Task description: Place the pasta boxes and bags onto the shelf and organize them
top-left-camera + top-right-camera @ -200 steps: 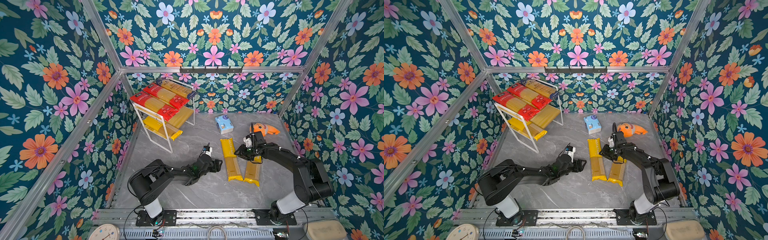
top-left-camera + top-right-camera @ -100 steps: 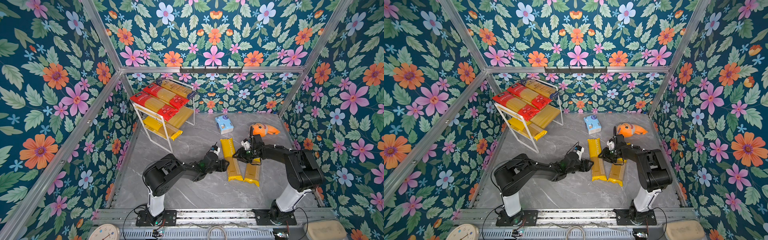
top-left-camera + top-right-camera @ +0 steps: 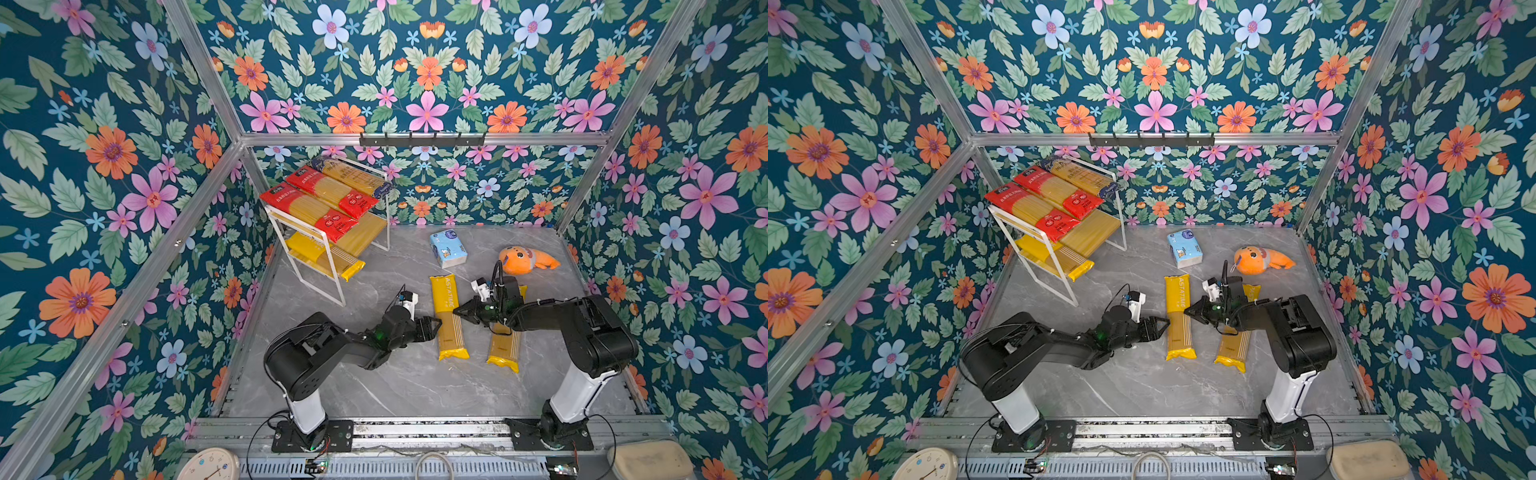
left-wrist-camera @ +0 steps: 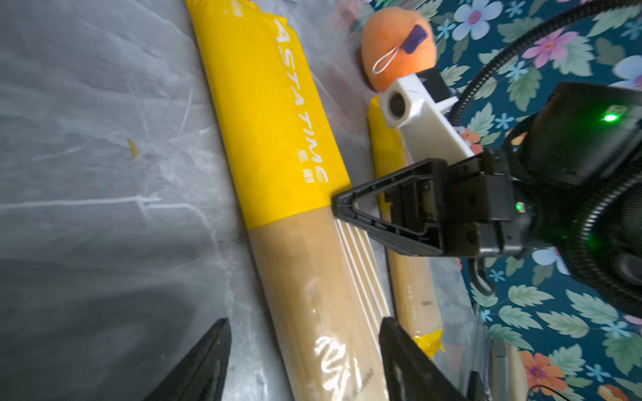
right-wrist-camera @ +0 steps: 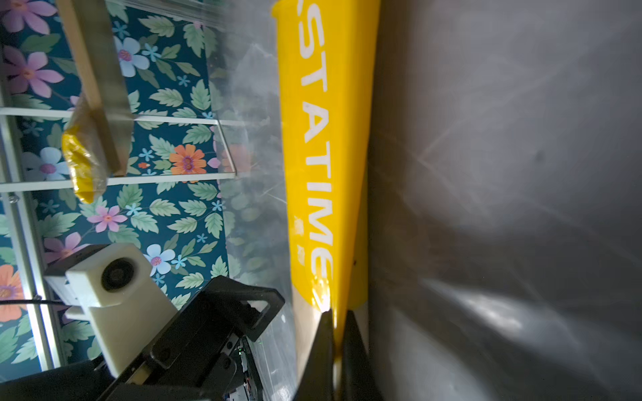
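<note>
Though four packs (image 3: 316, 208) already sit on the shelf (image 3: 334, 274), I see two more on the table (image 3: 395, 382). My right gripper (image 3: 457, 311) pinches the edge of one yellow pack (image 3: 448, 336), and my left gripper (image 3: 435, 327) gapes at its other edge.

The left yellow spaghetti pack (image 3: 1178, 316) lies on the grey floor (image 3: 1142, 386) between the grippers. The left gripper (image 3: 1158, 327) is at its left edge with jaws apart, and the right gripper (image 3: 1188, 311) is pinched closed on its right edge. The right yellow spaghetti pack (image 3: 1235, 345) lies partly under the right arm. At far left, the shelf (image 3: 1122, 224) holds two red packs (image 3: 1030, 210) and a blue-and-gold pack (image 3: 1079, 174) on top, with a yellow pack (image 3: 1059, 259) below.
</note>
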